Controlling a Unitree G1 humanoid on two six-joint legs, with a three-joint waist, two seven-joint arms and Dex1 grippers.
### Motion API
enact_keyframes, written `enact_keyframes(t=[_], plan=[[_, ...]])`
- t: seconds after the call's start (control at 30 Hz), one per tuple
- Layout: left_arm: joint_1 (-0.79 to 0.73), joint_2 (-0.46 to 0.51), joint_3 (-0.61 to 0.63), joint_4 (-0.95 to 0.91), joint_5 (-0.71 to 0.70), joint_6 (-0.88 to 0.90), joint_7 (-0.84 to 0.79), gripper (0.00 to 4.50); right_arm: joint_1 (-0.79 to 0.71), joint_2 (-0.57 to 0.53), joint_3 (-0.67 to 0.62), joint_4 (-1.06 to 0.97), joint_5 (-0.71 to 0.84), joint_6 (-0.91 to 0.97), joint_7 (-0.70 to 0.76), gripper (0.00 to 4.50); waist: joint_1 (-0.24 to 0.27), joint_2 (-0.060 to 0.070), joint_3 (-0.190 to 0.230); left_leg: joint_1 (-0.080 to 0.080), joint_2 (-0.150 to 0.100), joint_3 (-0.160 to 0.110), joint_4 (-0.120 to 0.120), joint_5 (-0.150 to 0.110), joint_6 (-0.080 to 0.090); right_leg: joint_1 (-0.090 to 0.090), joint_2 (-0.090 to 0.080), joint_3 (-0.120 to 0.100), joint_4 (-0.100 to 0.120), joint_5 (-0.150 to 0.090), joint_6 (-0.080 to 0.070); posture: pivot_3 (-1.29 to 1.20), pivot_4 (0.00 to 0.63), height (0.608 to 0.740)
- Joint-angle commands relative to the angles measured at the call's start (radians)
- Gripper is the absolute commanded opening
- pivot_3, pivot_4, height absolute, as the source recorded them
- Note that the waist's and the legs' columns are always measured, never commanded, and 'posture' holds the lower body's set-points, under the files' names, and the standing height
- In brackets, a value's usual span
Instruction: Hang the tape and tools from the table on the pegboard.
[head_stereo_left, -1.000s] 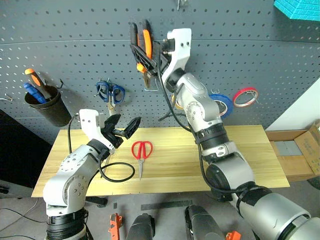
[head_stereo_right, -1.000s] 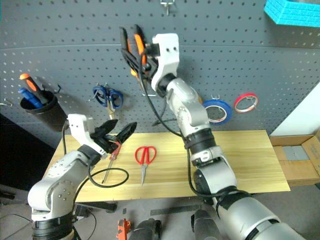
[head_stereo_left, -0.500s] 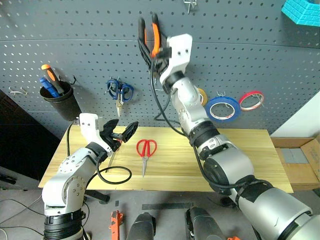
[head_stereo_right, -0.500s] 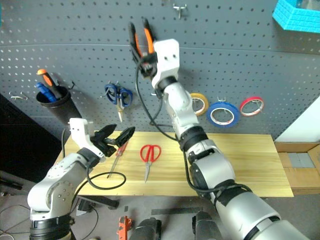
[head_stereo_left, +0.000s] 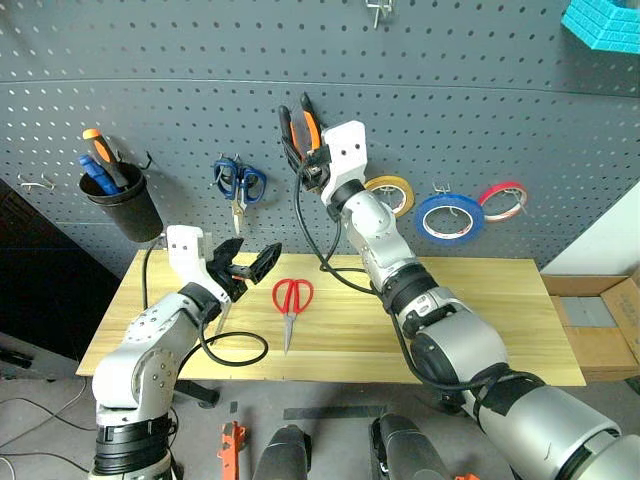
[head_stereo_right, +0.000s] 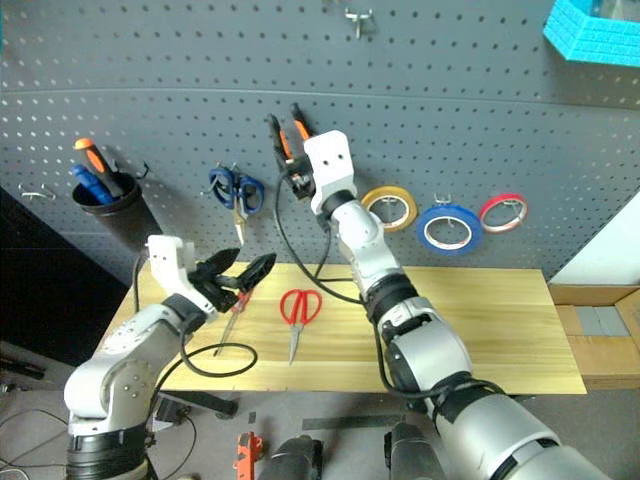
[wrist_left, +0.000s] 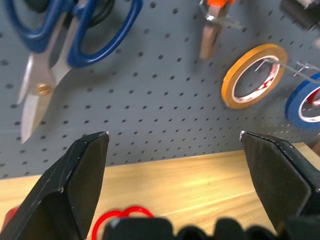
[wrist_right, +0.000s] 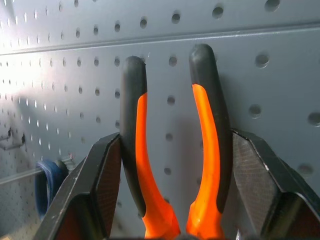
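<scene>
Orange-and-black pliers stand handles-up against the dark pegboard, nose down by a wire hook. My right gripper is shut on them, its fingers pressed on both handles. The blue tape hangs on the pegboard to the right. Red-handled scissors lie on the pale wood table. A slim red-handled screwdriver lies just left of them. My left gripper hovers open above the screwdriver, holding nothing.
A yellow roll, a red roll and blue scissors hang on the board. A black cup at the left holds orange and blue screwdrivers. A black cable loops above the table; a cardboard box stands to its right.
My right gripper has come down along the pegboard with the pliers and rolled at the wrist. The head view shifted early on. The left gripper stayed where it was, open.
</scene>
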Motion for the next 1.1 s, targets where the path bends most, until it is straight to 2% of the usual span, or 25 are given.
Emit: enact_keyframes(t=[0.03, 0.07, 0.1, 0.3, 0.4, 0.53, 0.63, 0.83, 1.03, 1.1], plan=[[-0.026, -0.007, -0.002, 0.003, 0.007, -0.039, -0.009, 4.50, 0.078, -0.027, 0.011, -0.072, -0.010, 0.047, 0.059, 4.02, 0.000, -0.001, -0.001, 0.000, 0.000, 0.000, 0.000, 0.000, 0.000, 0.000, 0.000, 0.000, 0.000, 0.000, 0.000, 0.03, 0.138, 0.740], [-0.031, -0.010, -0.006, 0.009, 0.009, -0.043, -0.010, 4.50, 0.087, -0.050, 0.009, -0.095, -0.014, 0.060, 0.063, 4.38, -0.001, -0.001, -0.001, 0.000, 0.000, 0.000, 0.000, 0.000, 0.000, 0.000, 0.000, -0.001, -0.001, 0.000, 0.000, 0.02, 0.136, 0.740], [-0.037, -0.013, -0.012, 0.017, 0.013, -0.048, -0.013, 4.50, 0.095, -0.078, 0.005, -0.124, -0.020, 0.076, 0.065, 4.46, 0.000, -0.001, -0.001, -0.001, 0.000, 0.000, 0.000, 0.000, 0.000, 0.000, 0.000, 0.000, -0.001, 0.000, 0.000, 0.01, 0.133, 0.740], [-0.061, -0.041, -0.077, 0.089, 0.052, -0.096, -0.046, 4.50, 0.181, -0.210, -0.006, -0.361, 0.002, 0.180, 0.170, 4.46, -0.002, -0.001, -0.001, -0.003, -0.001, 0.000, 0.001, 0.001, -0.002, -0.001, -0.003, -0.001, -0.001, 0.000, 0.001, -0.06, 0.124, 0.740], [-0.070, -0.057, -0.107, 0.131, 0.087, -0.120, -0.050, 4.50, 0.254, -0.270, 0.017, -0.551, 0.028, 0.272, 0.259, 4.46, -0.009, -0.002, -0.003, -0.002, -0.001, 0.000, 0.001, 0.002, -0.003, 0.000, -0.003, -0.001, 0.000, 0.000, 0.001, -0.09, 0.126, 0.740], [-0.036, -0.084, -0.194, 0.200, 0.236, -0.165, 0.035, 4.50, 0.424, -0.385, 0.064, -0.865, 0.111, 0.460, 0.432, 4.46, -0.033, -0.002, -0.003, -0.002, 0.000, 0.000, 0.001, 0.001, -0.002, 0.000, -0.003, -0.001, -0.001, 0.000, 0.001, -0.16, 0.145, 0.740], [-0.002, -0.105, -0.250, 0.251, 0.350, -0.193, 0.118, 4.50, 0.540, -0.467, 0.074, -0.971, 0.152, 0.528, 0.528, 4.46, -0.056, -0.002, -0.003, -0.003, 0.000, 0.001, 0.000, 0.001, -0.002, 0.000, -0.003, 0.000, -0.003, 0.000, 0.001, -0.18, 0.155, 0.740], [0.047, -0.153, -0.298, 0.318, 0.498, -0.220, 0.243, 4.50, 0.743, -0.602, 0.187, -1.035, 0.164, 0.517, 0.761, 4.46, -0.090, -0.002, -0.003, -0.002, 0.000, 0.002, 0.001, 0.000, 0.000, 0.001, -0.003, 0.000, -0.003, 0.000, 0.002, -0.17, 0.157, 0.740], [0.103, -0.215, -0.242, 0.313, 0.522, -0.159, 0.347, 4.50, 0.795, -0.597, 0.256, -0.980, 0.155, 0.473, 0.851, 4.46, -0.105, -0.003, -0.002, 0.000, 0.000, 0.002, 0.002, 0.000, 0.000, 0.002, -0.002, 0.001, -0.001, 0.000, 0.002, -0.13, 0.188, 0.740], [0.128, -0.224, -0.235, 0.310, 0.531, -0.146, 0.365, 4.50, 0.793, -0.589, 0.279, -0.934, 0.133, 0.428, 0.876, 4.46, -0.102, -0.004, 0.001, 0.001, 0.000, 0.002, 0.002, 0.000, 0.000, 0.003, -0.002, 0.001, -0.001, 0.000, 0.002, -0.10, 0.215, 0.740]])
